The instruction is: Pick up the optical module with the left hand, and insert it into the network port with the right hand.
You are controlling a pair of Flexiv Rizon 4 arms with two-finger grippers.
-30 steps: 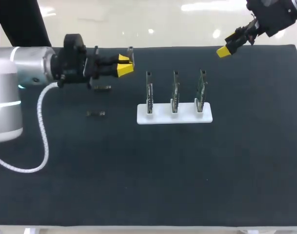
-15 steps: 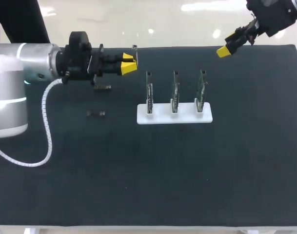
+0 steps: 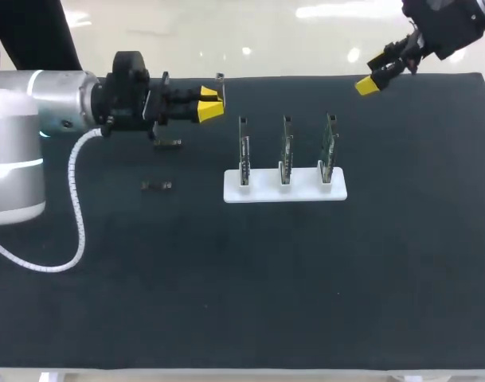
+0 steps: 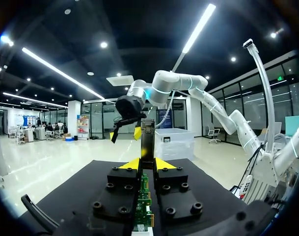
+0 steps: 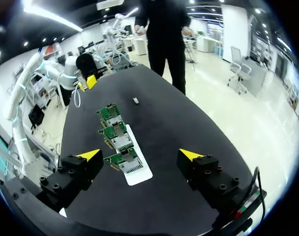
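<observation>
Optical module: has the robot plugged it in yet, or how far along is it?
Done: the left gripper holds the optical module upright, off the table. In hand: the handover, though the right gripper hangs open at the far corner, well apart. Left: that handover, then plugging into a port on the boards in the white stand.

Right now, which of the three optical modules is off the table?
The optical module in the left gripper, pinched between its yellow tips. The far loose module and the near loose module lie flat on the table.
</observation>
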